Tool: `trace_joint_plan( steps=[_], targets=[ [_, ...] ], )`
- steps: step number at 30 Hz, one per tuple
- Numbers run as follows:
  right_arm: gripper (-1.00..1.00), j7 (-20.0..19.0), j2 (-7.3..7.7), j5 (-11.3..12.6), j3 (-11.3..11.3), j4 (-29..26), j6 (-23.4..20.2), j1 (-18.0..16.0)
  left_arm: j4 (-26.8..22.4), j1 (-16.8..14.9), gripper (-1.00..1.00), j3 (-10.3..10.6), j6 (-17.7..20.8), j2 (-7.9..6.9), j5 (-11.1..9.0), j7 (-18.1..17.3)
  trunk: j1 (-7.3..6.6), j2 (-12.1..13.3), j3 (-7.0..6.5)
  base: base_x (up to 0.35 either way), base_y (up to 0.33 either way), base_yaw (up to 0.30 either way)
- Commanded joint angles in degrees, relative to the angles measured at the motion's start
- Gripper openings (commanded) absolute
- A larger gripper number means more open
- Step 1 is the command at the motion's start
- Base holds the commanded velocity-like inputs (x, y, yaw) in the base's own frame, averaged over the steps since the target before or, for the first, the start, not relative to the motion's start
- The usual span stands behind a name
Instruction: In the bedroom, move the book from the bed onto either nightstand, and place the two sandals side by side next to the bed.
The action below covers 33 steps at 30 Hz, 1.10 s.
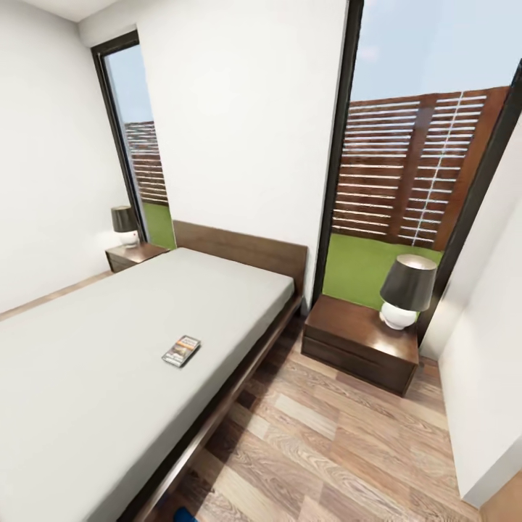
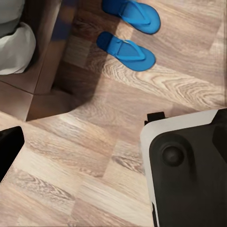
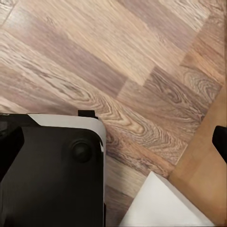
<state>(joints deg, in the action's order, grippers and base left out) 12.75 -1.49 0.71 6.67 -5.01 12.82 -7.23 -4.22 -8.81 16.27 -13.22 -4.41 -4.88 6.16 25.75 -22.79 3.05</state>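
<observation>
Head view looks across the bedroom: the bed (image 1: 109, 377) runs from the lower left up to its brown headboard (image 1: 243, 250), and the book (image 1: 181, 351) lies flat on the pale mattress, closer to the bed's right edge than its middle, well short of the headboard. Right of the bed, on the plank floor (image 1: 326, 449), sits a nightstand (image 1: 359, 341) with a lamp (image 1: 407, 291) on the far right of its top (dark shade, round white base). A second nightstand (image 1: 134, 255) stands at the far side of the bed by the headboard, with its own small lamp (image 1: 125, 225). Tall dark-framed windows (image 1: 413, 167) behind show grass and a slatted fence. A sliver of blue peeks in at the very bottom edge of the head view, too little to name. Left wrist view: the two sandals (image 2: 126, 50) lie on the floor, roughly parallel and just apart, one (image 2: 132, 14) farther from the camera than the other, both near the dark bed frame (image 2: 45, 56). The robot's base (image 2: 189, 165) shows black and white below. Right wrist view has floor, the base (image 3: 52, 170) and a white wall corner (image 3: 163, 203). Neither gripper's fingers can be read here, so whether they are apart or together I cannot tell.
</observation>
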Motion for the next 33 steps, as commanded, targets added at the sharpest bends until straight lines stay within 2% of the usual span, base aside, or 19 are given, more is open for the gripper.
trace_joint_plan(
  steps=[1, 33],
  targets=[
    [1.0, 0.35, -0.01, 0.08, 0.44, 0.08, 0.1, -0.07, 0.0, -0.03, 1.0, 0.51, -0.16, -0.01, -0.5, 0.16, 0.03, -0.12, 0.13, 0.0, 0.0, -0.295],
    [1.0, 0.35, -0.01, 0.08, 0.44, 0.13, 0.1, -0.07, 0.0, -0.02, 1.0, 0.52, -0.14, -0.07, -0.41, 0.16, 0.03, -0.12, 0.13, 0.0, 0.0, -0.297]
  ],
)
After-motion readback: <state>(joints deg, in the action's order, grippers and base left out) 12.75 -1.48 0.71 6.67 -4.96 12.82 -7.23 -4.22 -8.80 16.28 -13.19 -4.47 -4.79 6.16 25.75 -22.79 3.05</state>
